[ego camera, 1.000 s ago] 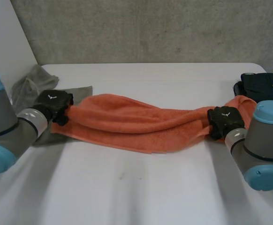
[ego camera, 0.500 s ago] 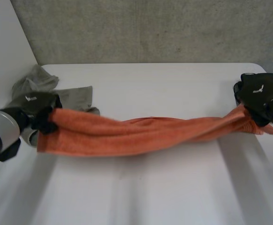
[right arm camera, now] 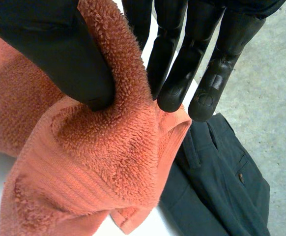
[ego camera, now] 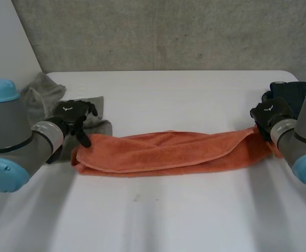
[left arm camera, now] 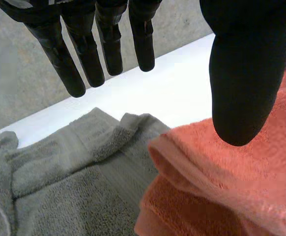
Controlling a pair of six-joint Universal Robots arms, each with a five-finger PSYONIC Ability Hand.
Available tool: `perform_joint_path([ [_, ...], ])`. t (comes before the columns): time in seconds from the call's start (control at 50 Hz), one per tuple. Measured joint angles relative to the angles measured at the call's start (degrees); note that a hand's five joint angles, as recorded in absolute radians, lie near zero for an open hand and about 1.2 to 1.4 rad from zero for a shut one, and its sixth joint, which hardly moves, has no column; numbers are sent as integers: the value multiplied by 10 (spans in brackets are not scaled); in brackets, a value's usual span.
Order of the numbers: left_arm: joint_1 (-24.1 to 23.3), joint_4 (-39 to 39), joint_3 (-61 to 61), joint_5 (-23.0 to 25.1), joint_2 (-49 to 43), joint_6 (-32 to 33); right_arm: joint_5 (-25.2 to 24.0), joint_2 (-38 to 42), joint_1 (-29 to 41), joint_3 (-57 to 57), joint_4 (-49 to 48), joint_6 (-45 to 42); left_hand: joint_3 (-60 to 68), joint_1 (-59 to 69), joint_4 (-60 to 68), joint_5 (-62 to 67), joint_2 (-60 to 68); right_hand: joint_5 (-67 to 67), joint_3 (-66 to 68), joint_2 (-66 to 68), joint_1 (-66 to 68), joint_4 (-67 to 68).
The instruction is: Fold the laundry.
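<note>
Here, your left hand (ego camera: 73,113) is open above the left end of the orange towel (ego camera: 169,152): in its wrist view the fingers (left arm camera: 86,56) hang straight and spaced apart, the thumb (left arm camera: 241,73) stands well away from them, and nothing is held between them. Under that thumb the orange towel's (left arm camera: 231,182) layered end lies flat, touching the rumpled grey towel (left arm camera: 59,182) that sits beneath the fingertips. Your right hand (ego camera: 271,113) is clamped on the other end of the orange towel: its wrist view shows the thumb (right arm camera: 49,44) pressing a raised ridge of the orange towel (right arm camera: 99,147) against the fingers (right arm camera: 182,73), with the rest of that end drooping below the palm. Between your two hands the towel stretches as one long folded band across the white table (ego camera: 169,215), resting on it. The grey towel (ego camera: 40,94) spreads toward the table's far left corner. A dark garment (ego camera: 295,93) lies at the right edge just behind the right hand; beyond the fingertips, the dark garment (right arm camera: 216,191) sits just beside the towel's corner.
</note>
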Motion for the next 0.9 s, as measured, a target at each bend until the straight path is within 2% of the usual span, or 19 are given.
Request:
perform_joint_path([
  [0.16, -2, 50, -164, 29, 144, 24, 0, -18, 6, 38, -7, 33, 0, 1, 1, 4, 1, 3, 0, 0, 0, 0],
  [0.24, -3, 89, -253, 61, 200, 68, -1, -20, 10, 47, -7, 40, 1, 2, 11, 17, 8, 4, 0, 0, 0, 0],
  [0.32, -8, 117, -303, 80, 217, 128, -1, -20, 15, 51, -7, 41, 1, 2, 14, 21, 9, 4, 0, 0, 0, 0],
  [0.42, -13, 138, -315, 85, 191, 195, -2, -21, 18, 59, -7, 41, 1, 2, 14, 21, 9, 4, 0, 0, 0, 0],
  [0.54, -14, 154, -291, 81, 130, 234, -3, -28, 19, 75, -8, 41, 1, 2, 14, 21, 9, 4, 0, 0, 0, 0],
  [0.76, -15, 167, -231, 48, 43, 243, -5, -38, 14, 100, -9, 41, 9, 6, 21, 26, 16, 4, 0, 0, 0, 0],
  [0.9, -15, 183, -201, 32, 9, 242, -6, -38, 11, 112, -14, 40, 97, 107, 107, 108, 102, 4, 0, 0, 0, 0],
])
